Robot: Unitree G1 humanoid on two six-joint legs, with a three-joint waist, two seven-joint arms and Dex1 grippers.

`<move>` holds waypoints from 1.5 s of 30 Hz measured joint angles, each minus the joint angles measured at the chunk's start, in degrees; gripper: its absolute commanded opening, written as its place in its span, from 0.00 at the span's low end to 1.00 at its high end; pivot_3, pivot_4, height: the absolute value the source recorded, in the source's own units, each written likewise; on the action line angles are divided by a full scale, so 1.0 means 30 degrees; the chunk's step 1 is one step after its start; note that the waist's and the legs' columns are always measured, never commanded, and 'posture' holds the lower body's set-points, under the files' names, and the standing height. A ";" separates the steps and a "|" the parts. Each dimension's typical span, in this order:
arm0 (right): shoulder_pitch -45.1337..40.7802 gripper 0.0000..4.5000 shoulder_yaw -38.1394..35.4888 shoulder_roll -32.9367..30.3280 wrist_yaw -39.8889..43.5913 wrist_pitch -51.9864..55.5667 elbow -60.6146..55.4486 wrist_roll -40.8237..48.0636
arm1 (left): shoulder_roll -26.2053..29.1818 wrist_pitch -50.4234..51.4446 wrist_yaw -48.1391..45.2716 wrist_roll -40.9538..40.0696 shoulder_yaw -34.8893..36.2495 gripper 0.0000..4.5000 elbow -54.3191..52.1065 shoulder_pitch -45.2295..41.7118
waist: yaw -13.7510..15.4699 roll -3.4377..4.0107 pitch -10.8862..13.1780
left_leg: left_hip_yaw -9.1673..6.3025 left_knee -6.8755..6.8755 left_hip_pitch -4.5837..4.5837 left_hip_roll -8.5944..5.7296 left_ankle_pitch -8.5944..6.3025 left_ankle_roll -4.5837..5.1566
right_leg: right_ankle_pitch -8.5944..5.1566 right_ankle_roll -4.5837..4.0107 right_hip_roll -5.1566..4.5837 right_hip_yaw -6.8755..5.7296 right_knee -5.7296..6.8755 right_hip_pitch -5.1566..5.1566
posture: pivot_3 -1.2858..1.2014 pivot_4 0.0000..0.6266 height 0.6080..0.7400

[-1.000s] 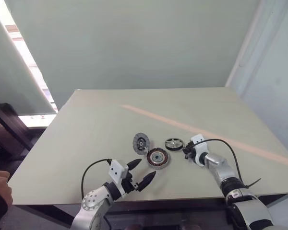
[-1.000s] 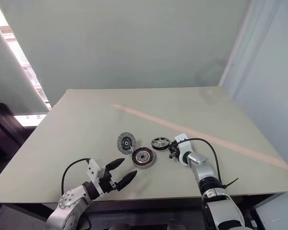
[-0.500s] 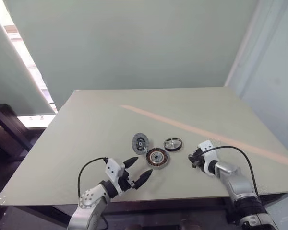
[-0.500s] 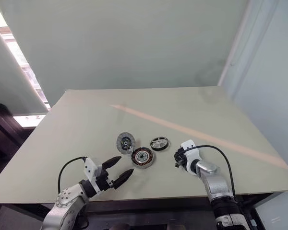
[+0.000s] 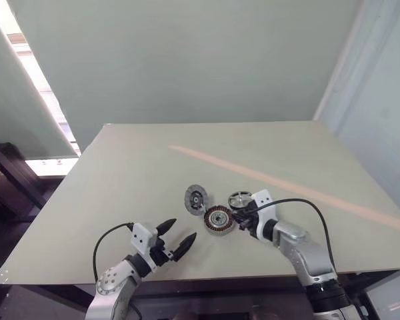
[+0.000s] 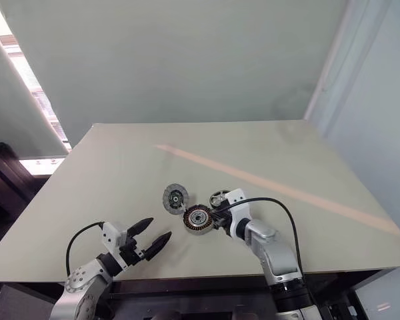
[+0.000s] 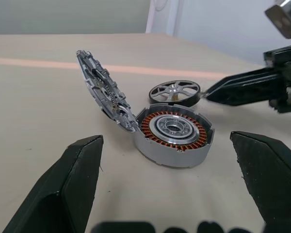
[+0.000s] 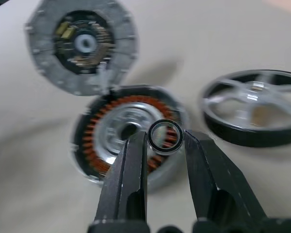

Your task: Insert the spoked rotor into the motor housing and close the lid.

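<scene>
The left claw [image 5: 175,239] hangs near the table's front edge, its two black fingers [image 7: 76,174] spread wide and nothing between them, the forearm low and roughly level. The right claw [image 8: 166,137] (angled a little downward, toward the left arm's side) pinches a small metal ring [image 8: 165,136] between its fingertips, the forearm reaching in from the front edge.

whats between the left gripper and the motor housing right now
Only bare table. In the left wrist view the stretch from the open left gripper to the motor housing holds nothing; the lid leans against the housing's left side.
</scene>
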 measured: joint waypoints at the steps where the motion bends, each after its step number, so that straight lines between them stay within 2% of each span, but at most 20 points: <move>1: -0.0077 0.18 0.0117 0.0049 -0.0071 0.0000 0.0000 -0.0018 | -0.0010 -0.0030 -0.0027 0.0000 0.0000 1.00 0.0000 0.0000 | -0.0001 0.0000 0.0000 | 0.0000 -0.0002 -0.0002 0.0001 0.0000 0.0000 | 0.0000 0.0000 0.0000 -0.0001 0.0000 0.0000 | 0.52 0.00 1.00; 18: -0.1348 0.18 0.1751 0.0732 -0.0343 -0.0523 0.2151 -0.0622 | -0.0075 -0.0780 -0.0473 0.0406 -0.0219 1.00 0.0342 0.0302 | -0.0011 0.0000 0.0000 | -0.0001 -0.0031 -0.0009 0.0004 0.0000 0.0000 | 0.0000 -0.0001 0.0004 -0.0004 -0.0002 -0.0012 | 0.52 0.00 1.00; 45: -0.2114 0.18 0.2135 0.1081 -0.0219 -0.1867 0.4547 -0.1194 | 0.0038 -0.0868 -0.0566 0.0819 -0.0881 1.00 0.0368 0.0428 | -0.0012 0.0002 0.0000 | -0.0001 -0.0042 -0.0011 0.0005 0.0001 0.0001 | 0.0000 -0.0001 0.0006 -0.0004 -0.0003 -0.0014 | 0.52 0.00 1.00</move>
